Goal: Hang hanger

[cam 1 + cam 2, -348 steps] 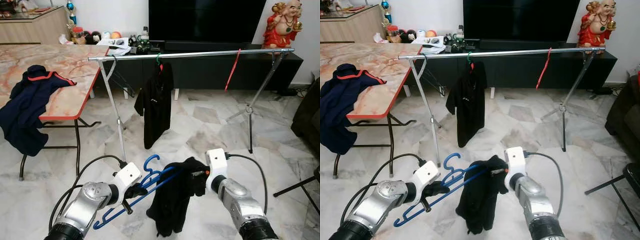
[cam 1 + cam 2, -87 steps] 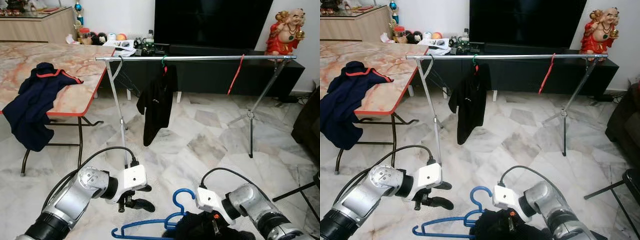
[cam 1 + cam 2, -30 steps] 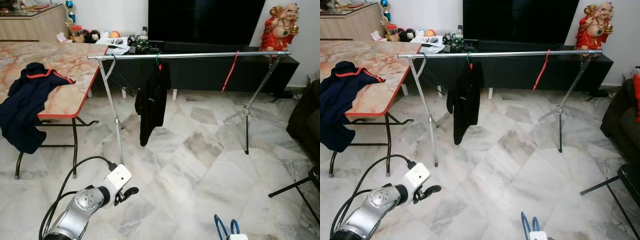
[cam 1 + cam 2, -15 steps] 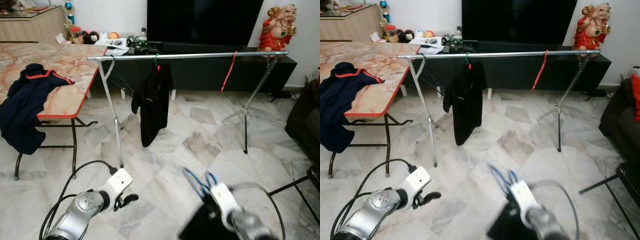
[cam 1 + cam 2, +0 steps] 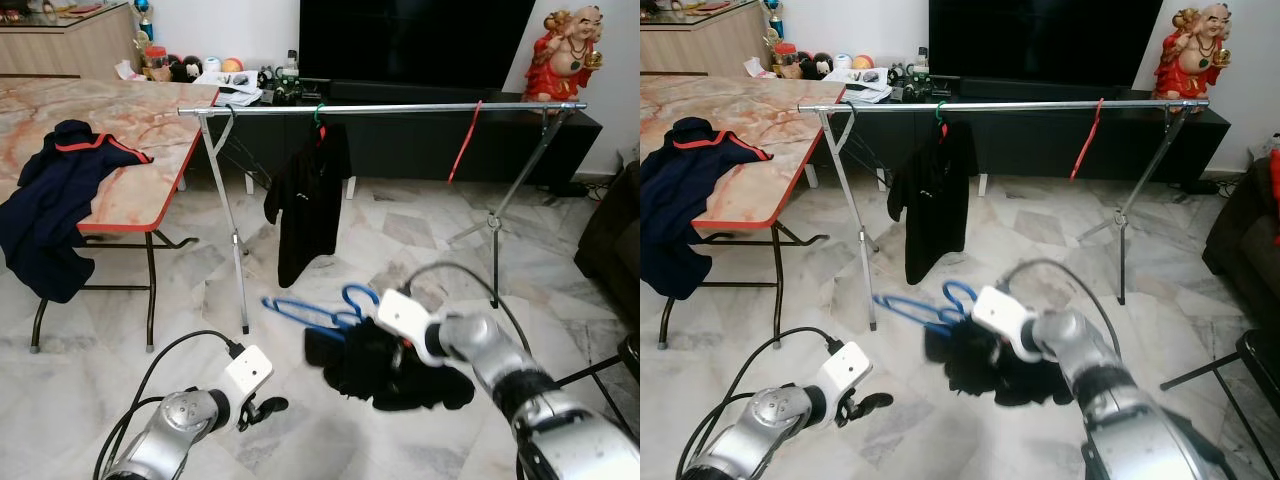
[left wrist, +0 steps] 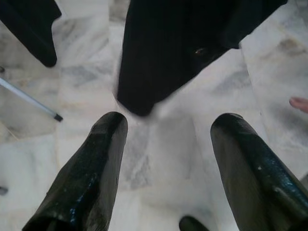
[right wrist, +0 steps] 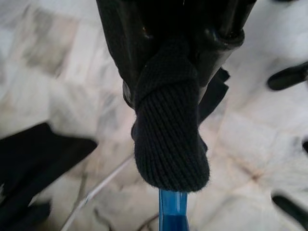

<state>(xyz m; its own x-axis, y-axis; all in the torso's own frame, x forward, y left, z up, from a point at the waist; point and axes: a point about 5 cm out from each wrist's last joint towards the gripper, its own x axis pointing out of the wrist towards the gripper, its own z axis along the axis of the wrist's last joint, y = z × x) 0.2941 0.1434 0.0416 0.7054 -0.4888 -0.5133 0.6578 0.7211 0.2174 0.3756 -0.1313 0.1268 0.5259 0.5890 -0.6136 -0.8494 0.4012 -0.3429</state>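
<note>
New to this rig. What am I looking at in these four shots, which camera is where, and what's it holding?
This is a walking humanoid robot with two silver arms, each ending in a gripper of two long black fingers. The two wide pictures come from a stereo camera on its head, looking forward and down. The two close-ups come from cameras on the wrists, looking along each gripper's fingers.

The right gripper is raised and shut on a blue hanger with a black garment draped on it; the right wrist view shows dark knit fabric bunched between the fingers. The left gripper is low over the marble floor, open and empty.

Ahead stands a metal clothes rail with a black shirt and a red hanger on it. To the robot's left, a table holds a navy jacket.
</note>
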